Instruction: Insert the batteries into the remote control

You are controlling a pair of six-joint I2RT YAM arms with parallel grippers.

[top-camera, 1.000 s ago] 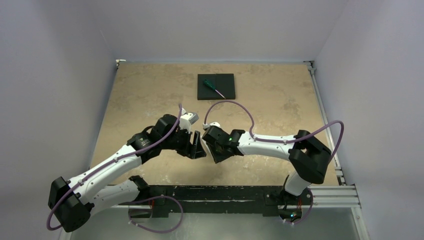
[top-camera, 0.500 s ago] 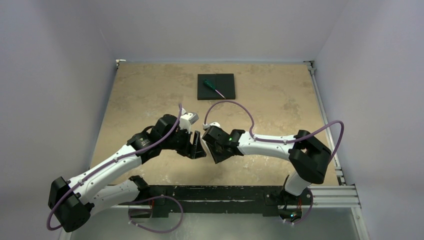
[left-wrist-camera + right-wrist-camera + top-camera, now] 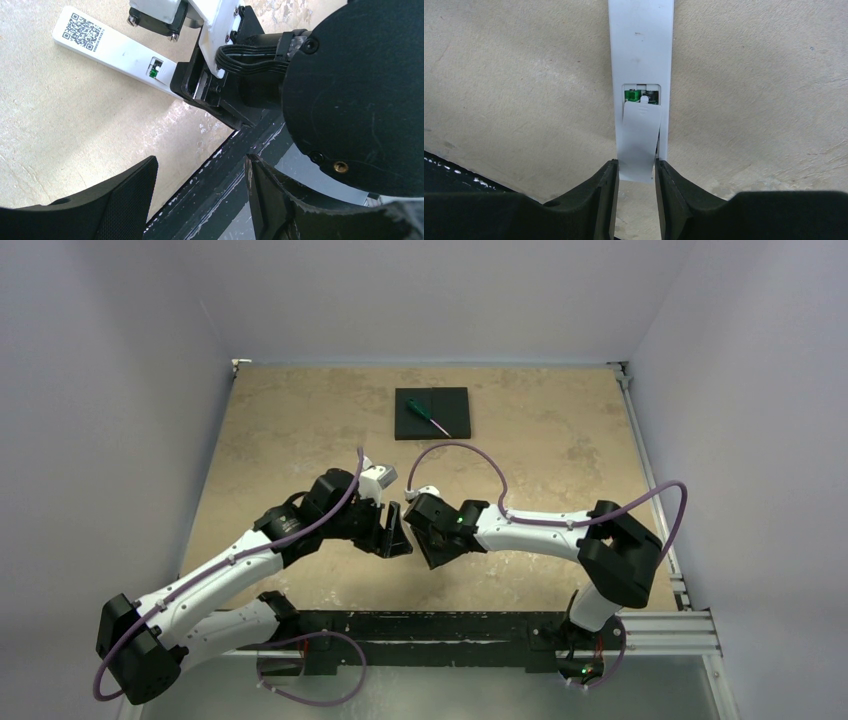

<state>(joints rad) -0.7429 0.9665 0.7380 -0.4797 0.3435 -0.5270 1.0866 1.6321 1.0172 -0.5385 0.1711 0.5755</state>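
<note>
Barely nudged right gripper [image 3: 636, 167] since a second ago; now straddling cover strip [image 3: 640, 142], clamped or not cannot tell. Keeps left gripper [image 3: 200, 170] apart, empty. Leaves remote control [image 3: 640, 50] face-down, centre frame, compartment [image 3: 642, 94] half uncovered; loading not begun.

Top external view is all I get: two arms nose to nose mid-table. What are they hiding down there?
Observer: A white remote control lies back up on the table, just ahead of the right gripper.
Operator: Is it opened up?
Observer: Partly. The battery cover sits askew with its near end between that gripper's fingers. The far end of the compartment is bare, showing a spring and a green board.
Operator: And the other arm?
Observer: The left gripper is open, with nothing between its fingers.
</note>
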